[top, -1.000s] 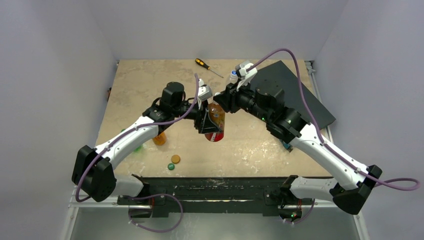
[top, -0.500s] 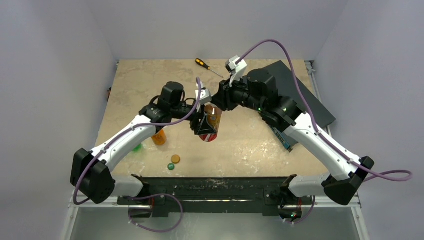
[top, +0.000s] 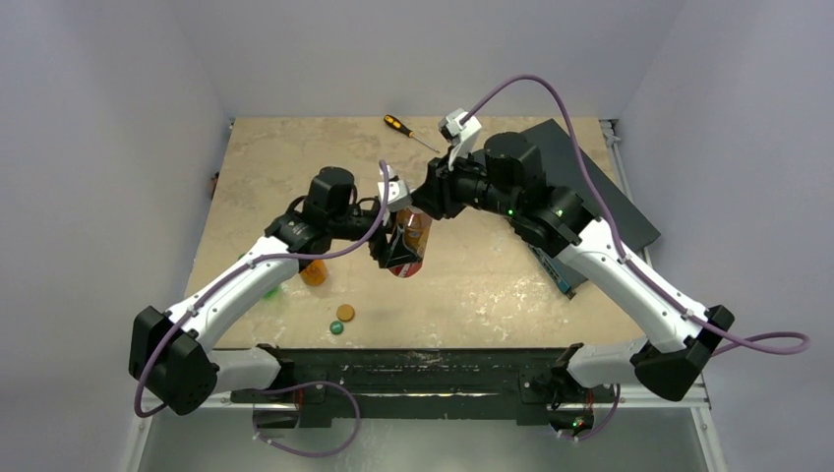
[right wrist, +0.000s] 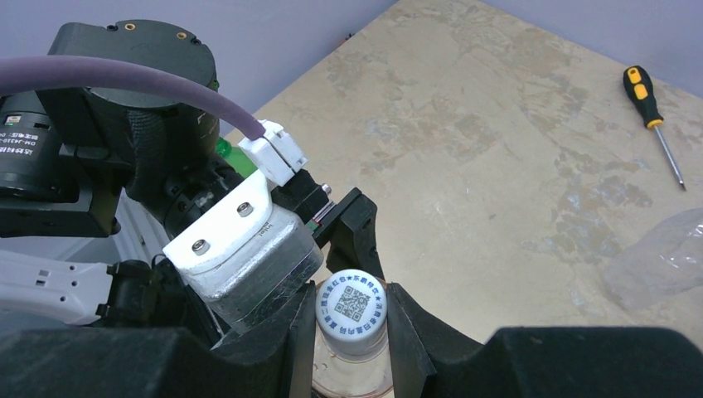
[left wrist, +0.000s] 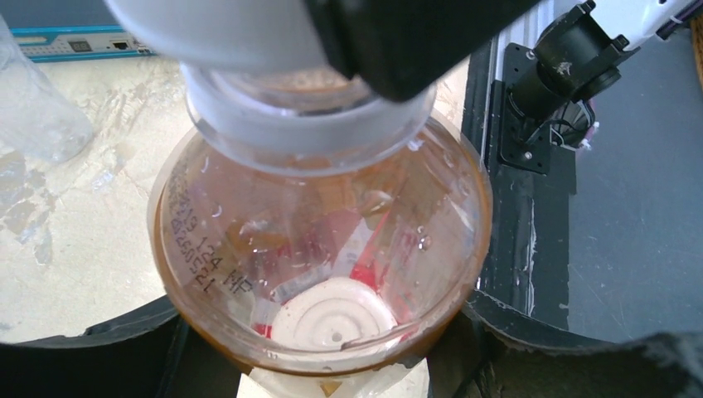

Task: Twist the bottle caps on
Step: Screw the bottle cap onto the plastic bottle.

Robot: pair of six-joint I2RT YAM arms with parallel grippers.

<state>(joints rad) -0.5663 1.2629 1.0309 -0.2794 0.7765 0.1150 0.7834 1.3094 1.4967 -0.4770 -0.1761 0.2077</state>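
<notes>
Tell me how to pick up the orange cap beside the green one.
Grip the orange cap by its rim, coming straight down from above: it lies flat and low on the table, so only the round edge offers hold. Probably turn the jaws so neither lands on the green cap, which sits close at its near-left.

Amber bottle (left wrist: pixel 319 249) in left pincer (left wrist: pixel 319 358), white cap (left wrist: pixel 224 37) on neck
</notes>
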